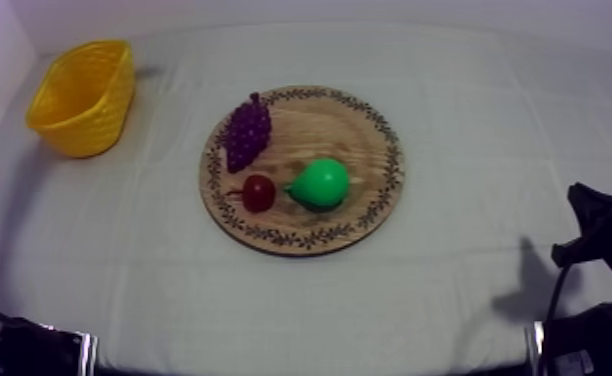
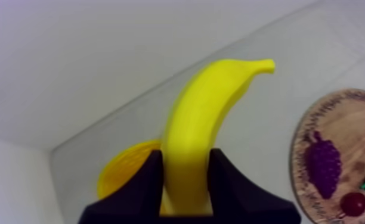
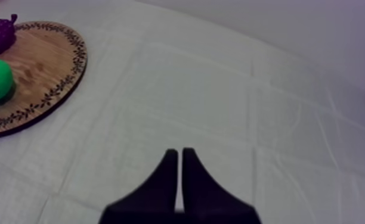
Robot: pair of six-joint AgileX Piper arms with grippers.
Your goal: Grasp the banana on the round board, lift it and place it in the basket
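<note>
My left gripper (image 2: 186,179) is shut on the yellow banana (image 2: 203,119), which stands up between the black fingers with its stem end uppermost. Behind the banana sits the yellow basket (image 2: 122,173), partly hidden by it. In the top view the basket (image 1: 82,97) stands at the far left of the table. The round wooden board (image 1: 365,130) lies in the middle. My right gripper (image 3: 180,179) is shut on nothing, its fingers together as a narrow wedge over bare cloth, to the right of the board (image 3: 42,65).
On the board lie a bunch of purple grapes (image 1: 247,131), a small red fruit (image 1: 259,192) and a green pear (image 1: 321,183). My right arm (image 1: 600,250) rests low at the right edge. A white wall runs behind the table.
</note>
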